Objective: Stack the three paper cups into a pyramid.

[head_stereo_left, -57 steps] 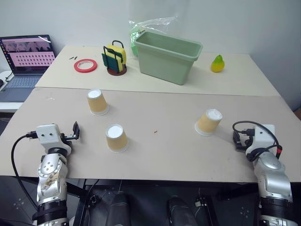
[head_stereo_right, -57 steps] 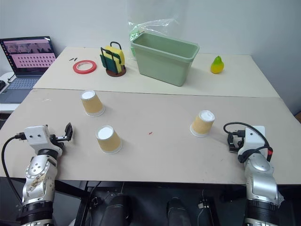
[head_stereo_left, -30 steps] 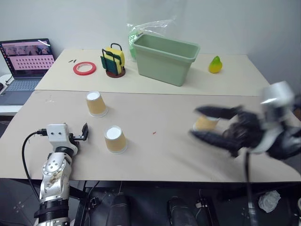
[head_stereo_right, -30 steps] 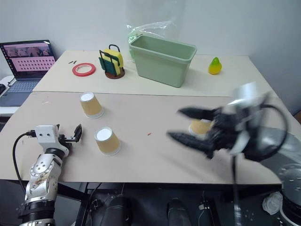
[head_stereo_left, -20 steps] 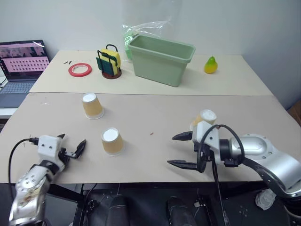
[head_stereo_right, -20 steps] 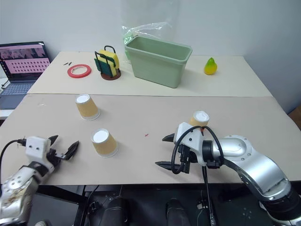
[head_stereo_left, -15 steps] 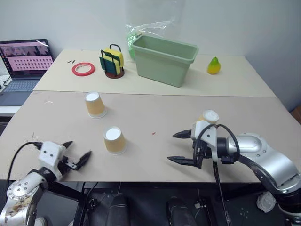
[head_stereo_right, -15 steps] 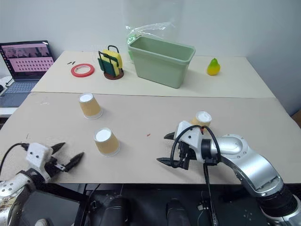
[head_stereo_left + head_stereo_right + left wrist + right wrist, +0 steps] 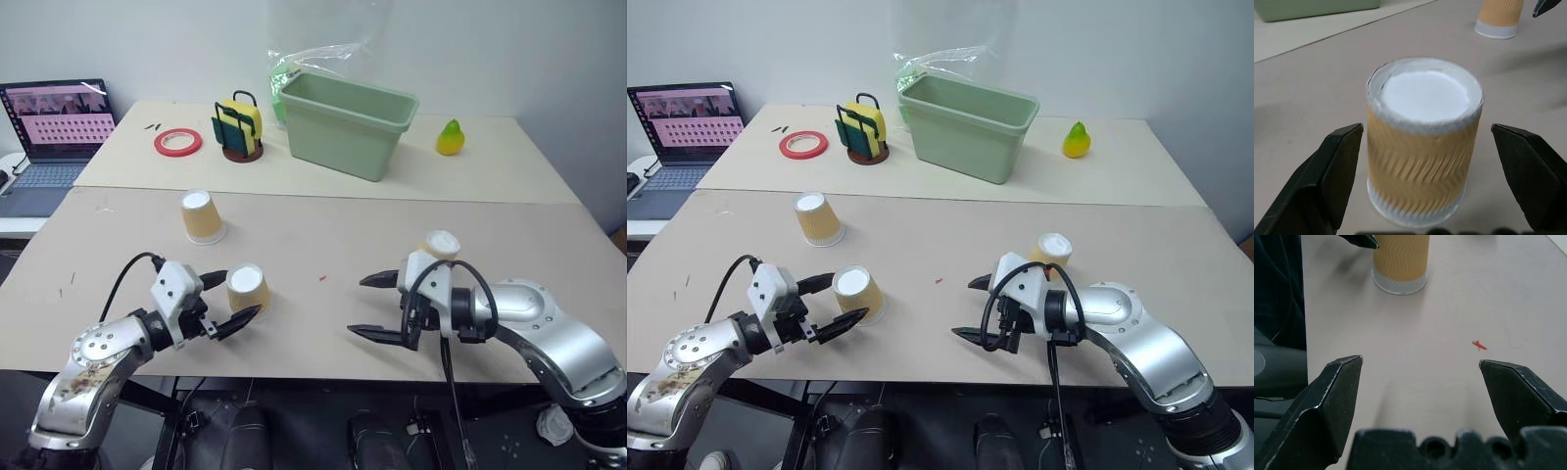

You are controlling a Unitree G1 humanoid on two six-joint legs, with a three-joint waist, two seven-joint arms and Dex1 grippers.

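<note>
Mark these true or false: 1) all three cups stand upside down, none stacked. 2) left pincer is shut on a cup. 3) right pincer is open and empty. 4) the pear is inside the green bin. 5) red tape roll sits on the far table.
1) True: the near cup, the far cup and the right cup stand apart, bases up.
2) False: the left pincer is open, its fingers either side of the near cup with gaps showing.
3) True: the right pincer is open over bare table.
4) False: the pear stands on the table beside the green bin.
5) True: the tape roll lies there.
</note>
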